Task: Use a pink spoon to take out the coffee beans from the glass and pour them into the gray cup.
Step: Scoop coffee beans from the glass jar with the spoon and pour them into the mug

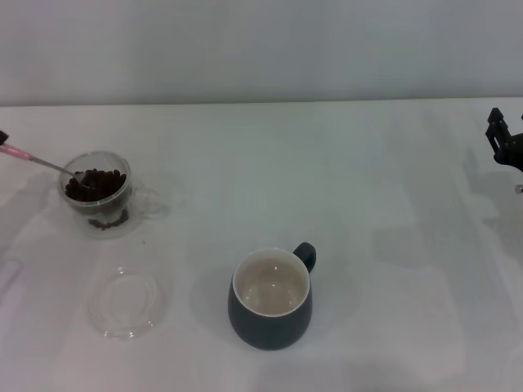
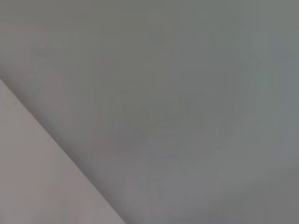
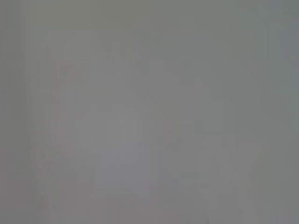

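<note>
Inside glass (image 1: 100, 196), coffee beans (image 1: 100, 184), pink spoon (image 1: 41, 161)

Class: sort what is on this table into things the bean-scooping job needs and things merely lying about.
Needed: pink spoon, bowl in the glass; coffee beans; gray cup; left gripper, at the spoon's handle.

Lying about: clear saucer; right gripper, off at the table's right edge.

left gripper (image 1: 2, 137): only a dark tip in view at far left edge, raised above table level | right gripper (image 1: 504, 140): at far right edge, well apart from left, idle | finger state: indeterminate
</note>
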Tool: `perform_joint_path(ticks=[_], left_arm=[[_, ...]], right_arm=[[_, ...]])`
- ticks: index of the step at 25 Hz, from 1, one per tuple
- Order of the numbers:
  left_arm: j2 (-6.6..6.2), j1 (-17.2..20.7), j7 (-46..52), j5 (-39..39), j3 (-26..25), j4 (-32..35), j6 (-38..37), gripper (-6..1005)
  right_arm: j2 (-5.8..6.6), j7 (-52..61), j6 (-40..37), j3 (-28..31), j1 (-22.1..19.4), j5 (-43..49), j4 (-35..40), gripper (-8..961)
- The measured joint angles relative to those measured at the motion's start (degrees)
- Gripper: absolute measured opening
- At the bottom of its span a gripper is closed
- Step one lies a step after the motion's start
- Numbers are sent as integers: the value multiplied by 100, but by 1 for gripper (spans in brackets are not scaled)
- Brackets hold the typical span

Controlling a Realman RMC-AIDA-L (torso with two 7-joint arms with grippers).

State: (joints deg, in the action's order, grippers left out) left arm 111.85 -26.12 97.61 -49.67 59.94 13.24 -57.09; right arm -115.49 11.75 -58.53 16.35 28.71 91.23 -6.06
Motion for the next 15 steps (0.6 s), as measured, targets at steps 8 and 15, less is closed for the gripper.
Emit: perform_joint_path(ticks=[8,15], left_arm=[[13,210,12,249,-1,-13,-226,133],[29,373,-3,410,0,-9,-485,132]], right_arm=[[-8,-19,4,0,24,0,0,558],[-9,-24,8,0,36,2,0,560]])
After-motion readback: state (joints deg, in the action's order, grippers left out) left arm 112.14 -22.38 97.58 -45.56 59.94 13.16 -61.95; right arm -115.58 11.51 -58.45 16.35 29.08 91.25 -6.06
